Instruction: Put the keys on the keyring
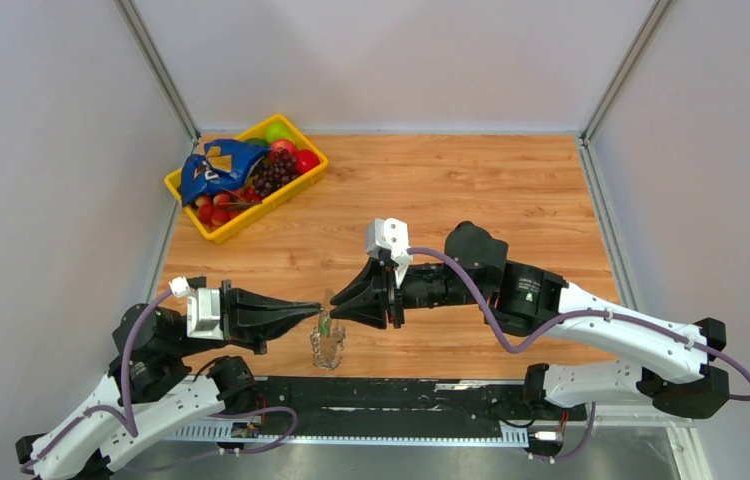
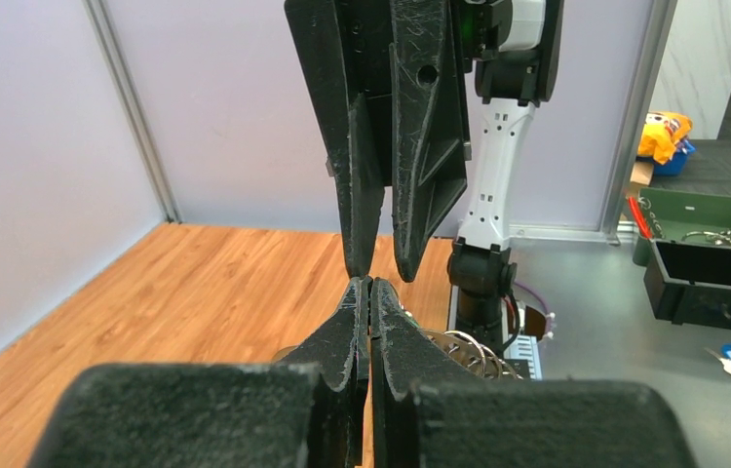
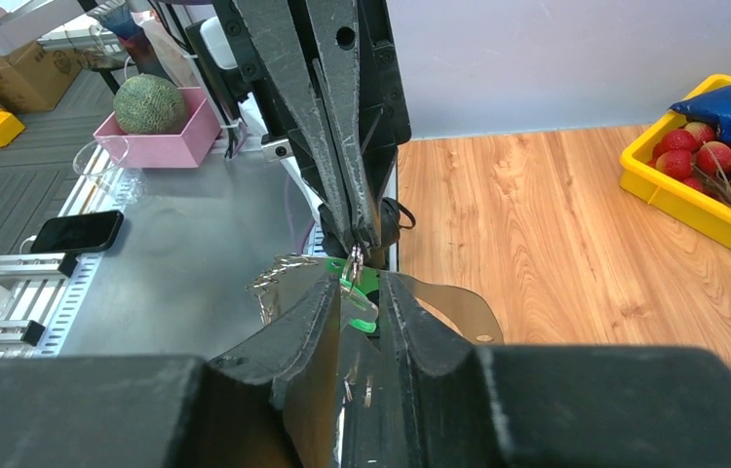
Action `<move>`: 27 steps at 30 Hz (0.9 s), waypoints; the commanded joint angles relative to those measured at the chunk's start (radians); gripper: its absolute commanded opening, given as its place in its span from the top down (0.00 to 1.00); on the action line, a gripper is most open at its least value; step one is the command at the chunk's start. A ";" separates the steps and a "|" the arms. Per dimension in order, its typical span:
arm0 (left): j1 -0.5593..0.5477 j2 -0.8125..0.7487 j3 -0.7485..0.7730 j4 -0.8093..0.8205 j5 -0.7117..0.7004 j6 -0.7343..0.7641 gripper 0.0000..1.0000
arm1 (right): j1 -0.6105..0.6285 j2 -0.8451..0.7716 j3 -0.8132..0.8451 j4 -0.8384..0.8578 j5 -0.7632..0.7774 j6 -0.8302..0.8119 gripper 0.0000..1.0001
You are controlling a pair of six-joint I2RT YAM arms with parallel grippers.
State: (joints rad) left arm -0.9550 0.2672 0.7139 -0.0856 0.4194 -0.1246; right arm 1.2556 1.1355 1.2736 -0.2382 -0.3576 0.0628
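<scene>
My left gripper [image 1: 317, 312] and right gripper [image 1: 335, 312] meet tip to tip above the table's near edge. The left gripper [image 2: 369, 285] is shut, and in the right wrist view its fingertips [image 3: 353, 237] pinch a small metal ring of the keyring [image 3: 354, 259]. The right gripper [image 3: 359, 292] is closing on a bright green key [image 3: 358, 301] just under that ring. The keyring's grey band and beaded chain [image 3: 278, 276] hang below the tips, also seen from above [image 1: 328, 350]. Several silvery rings [image 2: 474, 353] show beside the left fingers. Other keys, with a blue fob, show at the lower right of the left wrist view.
A yellow basket [image 1: 179, 196] with fruit and a blue bag [image 1: 213, 167] stands at the table's far left, and shows at the right edge of the right wrist view [image 3: 693, 210]. Both arm bases sit along the black rail [image 1: 391, 395] at the near edge.
</scene>
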 commanded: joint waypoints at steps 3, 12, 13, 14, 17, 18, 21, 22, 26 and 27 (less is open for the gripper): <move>-0.002 -0.004 0.002 0.056 -0.017 0.008 1.00 | 0.007 0.001 0.019 0.055 -0.027 0.026 0.77; -0.002 -0.006 0.004 0.057 -0.019 0.008 1.00 | 0.007 0.012 0.013 0.056 -0.037 0.031 0.79; -0.003 -0.007 0.004 0.056 -0.019 0.008 1.00 | 0.007 0.013 0.013 0.056 -0.039 0.031 0.81; -0.003 -0.008 0.004 0.056 -0.021 0.009 1.00 | 0.007 0.014 0.012 0.055 -0.041 0.031 0.81; -0.003 -0.010 0.004 0.056 -0.025 0.010 1.00 | 0.007 0.019 0.011 0.055 -0.047 0.031 0.81; -0.002 -0.011 0.003 0.056 -0.025 0.011 1.00 | 0.007 0.021 0.010 0.055 -0.050 0.031 0.83; -0.003 -0.011 0.003 0.058 -0.027 0.011 1.00 | 0.007 0.022 0.009 0.055 -0.053 0.030 0.89; -0.003 -0.011 0.003 0.060 -0.027 0.011 1.00 | 0.007 0.023 0.008 0.056 -0.055 0.029 0.95; -0.002 -0.017 0.001 0.060 -0.033 0.012 1.00 | 0.008 0.016 -0.003 0.056 -0.055 0.028 1.00; -0.002 -0.019 0.001 0.060 -0.038 0.012 1.00 | 0.008 0.013 -0.010 0.056 -0.052 0.028 1.00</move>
State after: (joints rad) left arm -0.9558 0.2626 0.7136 -0.0849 0.4065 -0.1242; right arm 1.2564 1.1584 1.2732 -0.2211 -0.3882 0.0780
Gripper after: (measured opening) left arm 0.009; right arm 0.005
